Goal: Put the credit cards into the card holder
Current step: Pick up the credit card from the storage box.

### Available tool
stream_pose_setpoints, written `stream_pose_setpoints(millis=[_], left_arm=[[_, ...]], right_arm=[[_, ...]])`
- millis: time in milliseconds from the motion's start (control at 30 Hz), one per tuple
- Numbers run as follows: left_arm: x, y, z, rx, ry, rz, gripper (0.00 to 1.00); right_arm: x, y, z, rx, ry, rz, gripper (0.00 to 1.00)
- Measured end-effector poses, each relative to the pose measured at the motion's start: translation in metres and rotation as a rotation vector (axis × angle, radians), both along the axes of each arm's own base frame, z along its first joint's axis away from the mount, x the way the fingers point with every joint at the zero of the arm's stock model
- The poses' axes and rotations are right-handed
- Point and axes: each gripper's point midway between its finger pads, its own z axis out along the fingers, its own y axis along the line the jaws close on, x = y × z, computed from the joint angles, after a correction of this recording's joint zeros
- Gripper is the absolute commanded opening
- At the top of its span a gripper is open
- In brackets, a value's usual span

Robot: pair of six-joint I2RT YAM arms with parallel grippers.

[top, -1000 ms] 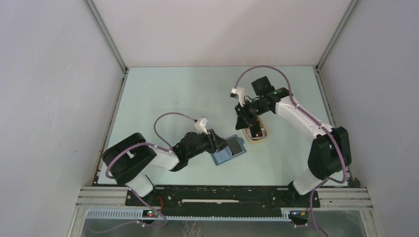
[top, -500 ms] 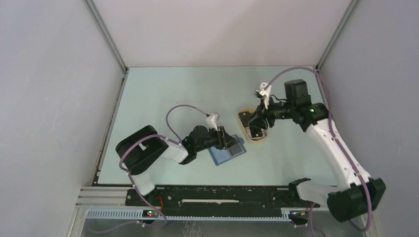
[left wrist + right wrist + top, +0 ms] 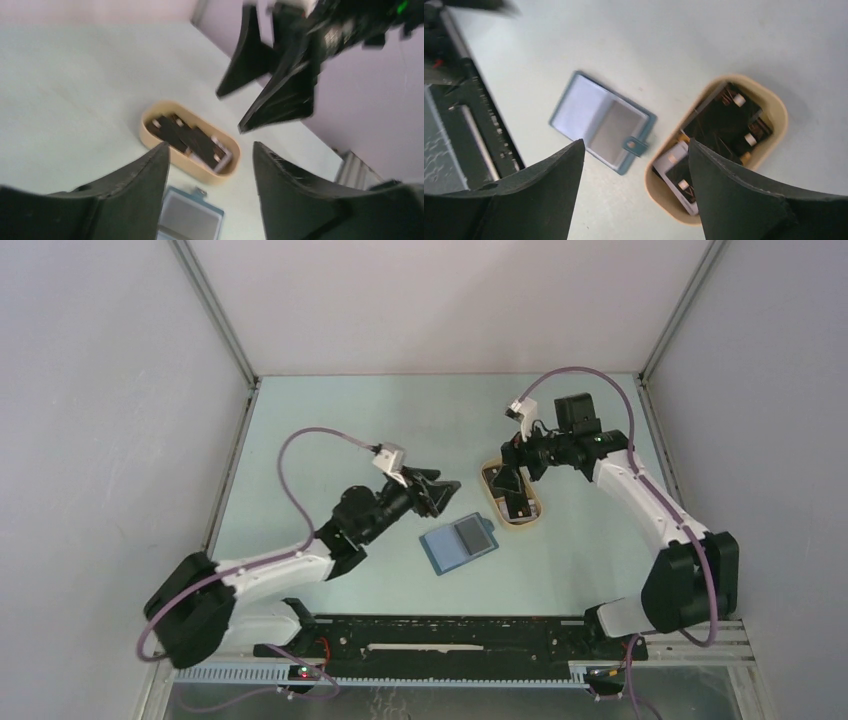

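Right gripper (image 3: 635,143) spread, empty, above credit cards (image 3: 724,122) in tray (image 3: 651,187); left gripper (image 3: 210,146) parted, empty, near card holder (image 3: 458,542)

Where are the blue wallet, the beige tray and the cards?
blue wallet (image 3: 579,110), right wrist view, on its pale inner pocket.
beige tray (image 3: 729,79), right wrist view, on its rim.
cards (image 3: 724,120), right wrist view, on a dark card inside the tray.

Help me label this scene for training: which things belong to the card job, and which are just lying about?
Job:
- cards in the tray
- open blue wallet

Just there:
- beige tray
- table
- black rail at the near edge
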Motion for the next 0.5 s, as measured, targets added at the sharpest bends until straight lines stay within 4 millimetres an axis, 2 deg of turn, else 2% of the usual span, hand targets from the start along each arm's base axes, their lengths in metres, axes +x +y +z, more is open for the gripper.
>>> stream_pose_setpoints(millis=[67, 100, 167, 200, 367, 433, 500], left_arm=[[0.004, 0.015, 0.028, -0.009, -0.093, 0.065, 0.96], [0.007, 0.023, 0.037, -0.007, -0.13, 0.102, 0.99], [0.014, 0.033, 0.041, 0.018, -0.166, 0.165, 1.0], [0.018, 0.035, 0.037, 0.037, -0.166, 0.186, 1.0], [0.033, 0.038, -0.014, 0.181, -0.094, 0.225, 1.0], [0.033, 0.038, -0.025, 0.206, -0.074, 0.223, 1.0], [0.033, 0.038, -0.025, 0.207, -0.074, 0.221, 1.0]], right_arm=[[0.012, -0.011, -0.021, -0.056, 0.05, -0.084, 0.82], [0.015, -0.017, -0.028, -0.078, 0.065, -0.12, 0.82], [0.02, -0.027, -0.039, -0.12, 0.085, -0.185, 0.82], [0.024, -0.032, -0.044, -0.141, 0.091, -0.215, 0.82], [0.037, -0.042, -0.068, -0.211, 0.128, -0.295, 0.8], [0.04, -0.045, -0.083, -0.25, 0.156, -0.322, 0.78], [0.042, -0.049, -0.098, -0.288, 0.189, -0.351, 0.7]])
